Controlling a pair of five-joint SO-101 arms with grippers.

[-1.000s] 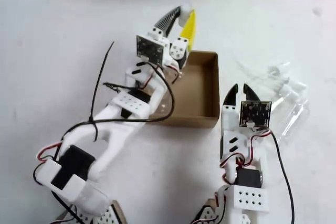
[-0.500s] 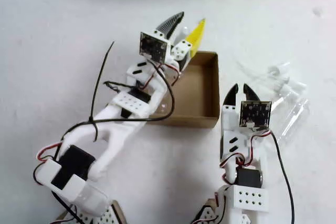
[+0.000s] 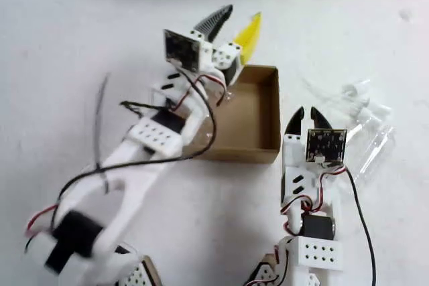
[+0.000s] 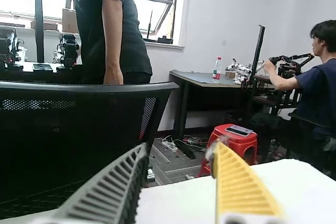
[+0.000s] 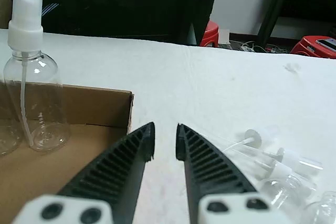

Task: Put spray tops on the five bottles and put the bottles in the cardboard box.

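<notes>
- Cardboard box (image 3: 258,122): open-topped, resting on the white table (image 3: 80,45) between the two arms.
- Left gripper (image 3: 242,13): raised above the table just beyond the box's far corner, on the left arm's side. Its arm crosses over that side of the box.
- Left claw state: the grey finger (image 4: 113,192) and the yellow finger (image 4: 236,187) stand well apart, with nothing between them.
- Right gripper (image 3: 307,110): just beside the box wall on the right arm's side, low over the table and pointing past the box.
- Right claw state: in the right wrist view the gripper (image 5: 165,128) has its black fingers (image 5: 205,161) a narrow gap apart, gripping nothing.
- Capped bottle (image 5: 34,93): clear, standing upright inside the box (image 5: 94,106) near its wall, with a white spray top (image 5: 25,19) fitted.
- Second clear bottle (image 5: 5,129): just beside the capped one inside the box, cut off by the picture edge. Whether it carries a top cannot be told.
- Loose bottles (image 3: 375,149): clear, lying on the table beyond the right gripper, apart from the box. They also appear in the right wrist view (image 5: 283,187).
- Loose spray tops (image 3: 358,98): white, with thin tubes, lying among those bottles on the far side from the box (image 5: 262,145). An exact count cannot be made.
</notes>
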